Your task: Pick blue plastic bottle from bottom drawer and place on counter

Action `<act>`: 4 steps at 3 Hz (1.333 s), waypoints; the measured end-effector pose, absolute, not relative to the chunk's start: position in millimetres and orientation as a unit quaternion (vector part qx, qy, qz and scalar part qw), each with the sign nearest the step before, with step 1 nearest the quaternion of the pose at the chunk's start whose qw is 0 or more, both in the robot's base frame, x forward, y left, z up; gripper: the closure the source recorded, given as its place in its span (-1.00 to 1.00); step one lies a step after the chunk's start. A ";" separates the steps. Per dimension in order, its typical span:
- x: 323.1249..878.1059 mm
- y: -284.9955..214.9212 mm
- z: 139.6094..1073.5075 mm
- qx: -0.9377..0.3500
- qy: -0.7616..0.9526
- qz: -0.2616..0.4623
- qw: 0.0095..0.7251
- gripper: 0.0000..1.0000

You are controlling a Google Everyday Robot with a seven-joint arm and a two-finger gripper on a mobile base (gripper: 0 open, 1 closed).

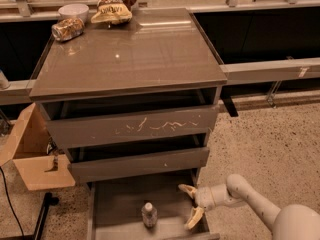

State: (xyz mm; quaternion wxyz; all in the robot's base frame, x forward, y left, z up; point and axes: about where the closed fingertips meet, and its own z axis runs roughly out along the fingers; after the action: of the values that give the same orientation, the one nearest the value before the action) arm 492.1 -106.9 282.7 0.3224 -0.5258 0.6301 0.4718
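The blue plastic bottle [149, 214], small and clear with a white cap, stands upright on the grey floor of the pulled-out bottom drawer [117, 204]. My gripper [190, 204] is low over the drawer's right side, to the right of the bottle and apart from it. Its two pale fingers [186, 189] are spread open and hold nothing. The counter [130, 54] is the glossy grey-brown cabinet top above the three drawers.
A crushed can [67, 28], a white bowl [73, 10] and a snack bag [115, 6] lie at the counter's back left. The top drawer front [135, 126] has white scratches. An open cardboard box [35, 154] stands left of the cabinet. Speckled floor lies to the right.
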 end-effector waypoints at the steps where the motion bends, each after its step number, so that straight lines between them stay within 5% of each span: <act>1: 495.4 -98.0 270.6 -0.528 0.619 0.474 0.336 -1.00; 4: 490.7 -63.3 246.6 -0.540 0.576 0.498 0.359 -1.00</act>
State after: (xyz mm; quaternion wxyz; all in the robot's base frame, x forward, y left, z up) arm 490.7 -63.3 246.6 0.3590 -0.5402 0.5760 0.4975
